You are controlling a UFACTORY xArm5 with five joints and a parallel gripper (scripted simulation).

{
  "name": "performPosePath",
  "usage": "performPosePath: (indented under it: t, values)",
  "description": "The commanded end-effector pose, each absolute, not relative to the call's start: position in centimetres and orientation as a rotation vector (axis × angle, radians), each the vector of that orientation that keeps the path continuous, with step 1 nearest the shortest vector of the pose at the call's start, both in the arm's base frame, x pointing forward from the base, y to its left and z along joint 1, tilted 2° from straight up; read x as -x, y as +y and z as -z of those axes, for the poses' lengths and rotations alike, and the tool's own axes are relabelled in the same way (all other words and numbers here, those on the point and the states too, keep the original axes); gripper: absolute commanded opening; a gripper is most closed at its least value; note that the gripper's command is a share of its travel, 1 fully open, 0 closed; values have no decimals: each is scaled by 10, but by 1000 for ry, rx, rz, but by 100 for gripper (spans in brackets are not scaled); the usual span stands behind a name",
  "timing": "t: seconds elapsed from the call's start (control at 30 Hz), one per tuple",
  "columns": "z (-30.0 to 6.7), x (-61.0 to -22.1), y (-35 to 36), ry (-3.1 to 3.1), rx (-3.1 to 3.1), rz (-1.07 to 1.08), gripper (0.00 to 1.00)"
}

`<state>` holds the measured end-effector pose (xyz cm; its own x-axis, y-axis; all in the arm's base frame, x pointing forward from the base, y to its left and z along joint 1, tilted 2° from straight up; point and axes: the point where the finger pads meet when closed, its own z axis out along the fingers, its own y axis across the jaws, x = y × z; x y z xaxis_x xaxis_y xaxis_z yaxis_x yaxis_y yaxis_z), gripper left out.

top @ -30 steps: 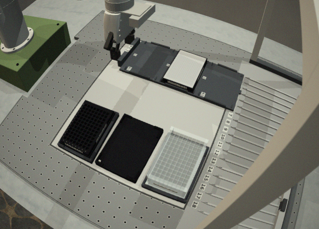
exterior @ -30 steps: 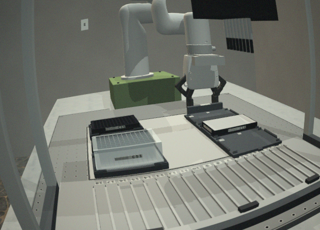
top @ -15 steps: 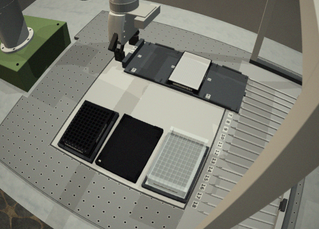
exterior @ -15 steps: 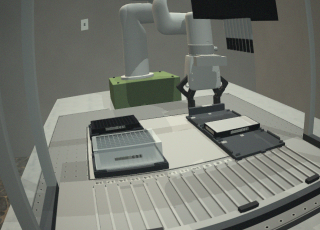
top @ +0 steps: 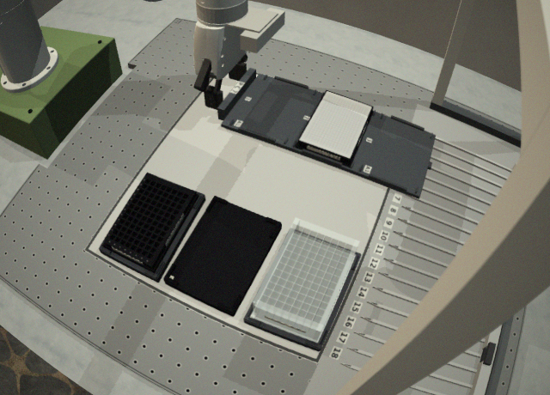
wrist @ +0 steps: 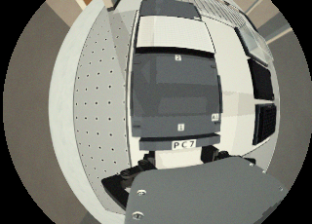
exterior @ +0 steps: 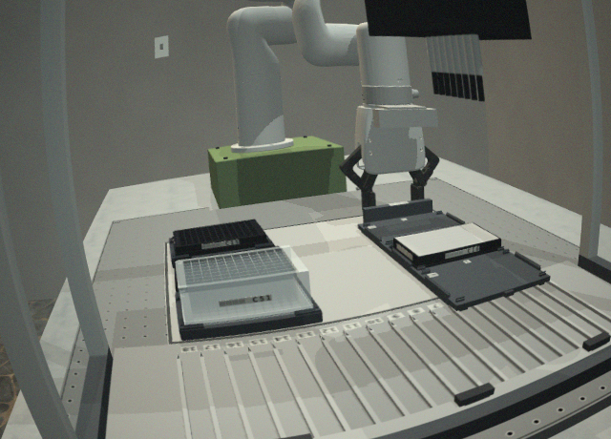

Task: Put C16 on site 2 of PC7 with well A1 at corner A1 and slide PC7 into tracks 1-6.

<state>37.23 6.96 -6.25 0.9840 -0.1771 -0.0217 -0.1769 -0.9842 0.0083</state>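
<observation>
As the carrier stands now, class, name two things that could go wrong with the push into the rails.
1. The carrier PC7 lies in line with the tracks, but it could ride up on the ribs.
2. The open claw only stands behind the handle; an off-centre push could turn the carrier and unsettle plate C16.
</observation>
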Motion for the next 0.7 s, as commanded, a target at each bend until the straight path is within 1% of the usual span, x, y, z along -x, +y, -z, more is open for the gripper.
performPosePath:
  t: [0.0,0.67]
  values:
    - [62,-375,70,-279,-3124,30,81]
    - [62,-393,66,-279,-3124,30,81]
